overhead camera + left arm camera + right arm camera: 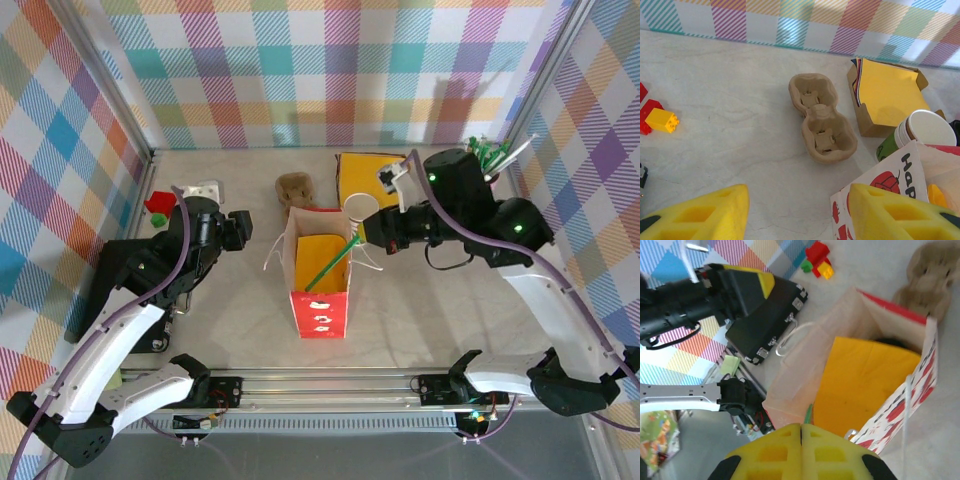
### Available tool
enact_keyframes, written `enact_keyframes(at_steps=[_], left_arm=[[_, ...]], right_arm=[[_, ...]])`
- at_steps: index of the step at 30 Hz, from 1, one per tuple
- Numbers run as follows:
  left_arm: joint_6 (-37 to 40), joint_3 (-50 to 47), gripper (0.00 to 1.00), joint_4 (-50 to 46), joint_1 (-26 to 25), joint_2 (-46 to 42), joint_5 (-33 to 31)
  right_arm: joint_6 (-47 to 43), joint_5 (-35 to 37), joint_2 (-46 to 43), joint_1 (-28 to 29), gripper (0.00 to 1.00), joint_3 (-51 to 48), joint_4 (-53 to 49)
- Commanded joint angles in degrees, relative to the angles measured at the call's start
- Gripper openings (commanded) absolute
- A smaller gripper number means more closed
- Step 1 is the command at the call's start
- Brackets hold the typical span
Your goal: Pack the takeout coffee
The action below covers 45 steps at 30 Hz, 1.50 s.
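The takeout coffee (360, 207) is seen just behind the bag (320, 310), not yet packed. The right end effector (370, 236) is clamped on a green straw (332, 266) in the bag; the left end effector (236, 228), beside the bag, is held half-open, empty.

Both arms are twins really: left arm (110, 350) and right arm (560, 300) have glossy white lower links, chunky black joints and black bases (575, 390), with a greyish-purple cable (185, 235) snaking along each. Tiny green lights (432, 178) glow on the right one. The fingers (705, 215) are bright yellow, foam-looking blocks with square cut-outs.
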Motion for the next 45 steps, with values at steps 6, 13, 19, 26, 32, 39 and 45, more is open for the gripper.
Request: enact_keyframes(at_steps=[6, 13, 19, 26, 32, 39, 45], left_arm=[[-0.08, -1.26, 0.56, -0.28, 0.62, -2.03, -1.52], [0.03, -1.13, 0.56, -0.75, 0.59, -2.31, -1.82], [0.21, -1.22, 0.56, -0.94, 0.59, -2.33, -1.95], [1.03, 0.21, 0.56, -1.25, 0.59, -2.36, -3.01], [2.4, 0.8, 0.58, 0.57, 0.68, -1.55, -6.33], [3.57, -4.07, 0.6, 8.58, 3.12, 0.96, -12.83], [8.16, -13.63, 0.75, 22.34, 7.48, 3.84, -13.09]], right_arm=[[-15.46, 1.52, 8.32, 0.41, 0.0, 17.78, -20.22], [-18.83, -0.37, 13.48, 0.41, 0.0, 23.42, -28.57], [-17.55, -7.8, 15.5, 0.8, 0.19, 19.53, -23.21], [-14.17, -6.6, 10.36, 1.02, 0.57, 13.04, -10.57], [-11.0, 14.1, 3.78, -1.6, 0.68, 6.16, -2.92], [-2.83, 27.59, -9.58, -19.07, 0.75, -18.79, 13.15], [-2.21, 28.57, -16.69, -30.87, 0.92, -41.17, 26.63]])
